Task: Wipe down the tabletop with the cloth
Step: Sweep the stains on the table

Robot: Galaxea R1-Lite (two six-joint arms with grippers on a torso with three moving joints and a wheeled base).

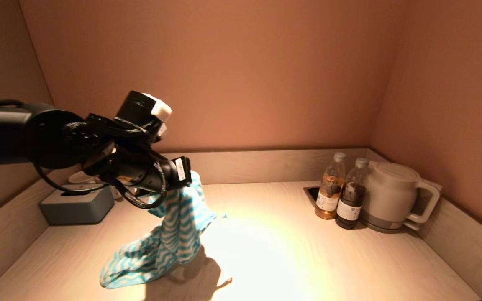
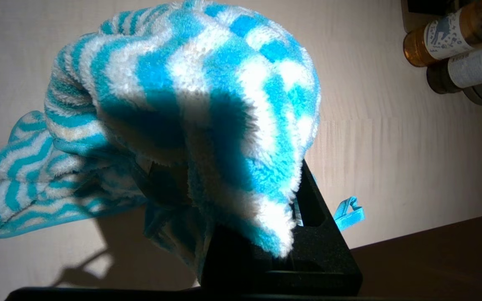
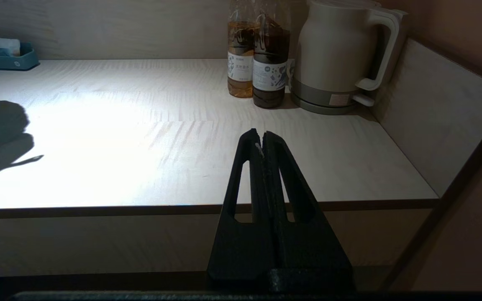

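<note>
A blue-and-white striped cloth (image 1: pixel 174 234) hangs from my left gripper (image 1: pixel 191 177) above the left part of the light wooden tabletop (image 1: pixel 287 259). Its lower end reaches down to the table near the front left. In the left wrist view the cloth (image 2: pixel 207 108) drapes over the fingers (image 2: pixel 320 225) and hides most of them; the gripper is shut on it. My right gripper (image 3: pixel 262 136) is shut and empty, parked off the table's front edge; it does not show in the head view.
Two bottles (image 1: pixel 329 192) (image 1: pixel 352 196) and a pale kettle (image 1: pixel 391 196) stand at the back right, next to a dark recess (image 1: pixel 313 192). A grey box (image 1: pixel 78 205) sits at the back left. Low walls (image 1: pixel 458 238) border the table on three sides.
</note>
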